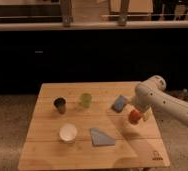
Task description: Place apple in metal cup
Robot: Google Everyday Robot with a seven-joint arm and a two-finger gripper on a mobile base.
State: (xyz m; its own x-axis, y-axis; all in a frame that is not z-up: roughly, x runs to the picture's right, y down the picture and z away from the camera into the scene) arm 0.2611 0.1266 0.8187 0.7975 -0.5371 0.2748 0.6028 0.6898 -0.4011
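one hand [135, 113] at the apple [133, 118], right side of table [77, 155]

The arm [173, 103] is white and smooth, a thick tube-like link that ends in a rounded, bulbous joint [154, 86]. The gripper [136, 115], pale like the arm, sits just below that joint, over the right side of the tabletop [87, 150].

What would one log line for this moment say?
gripper: right side of table, at apple | apple: not yet in cup | metal cup: upright at table's left, away from apple
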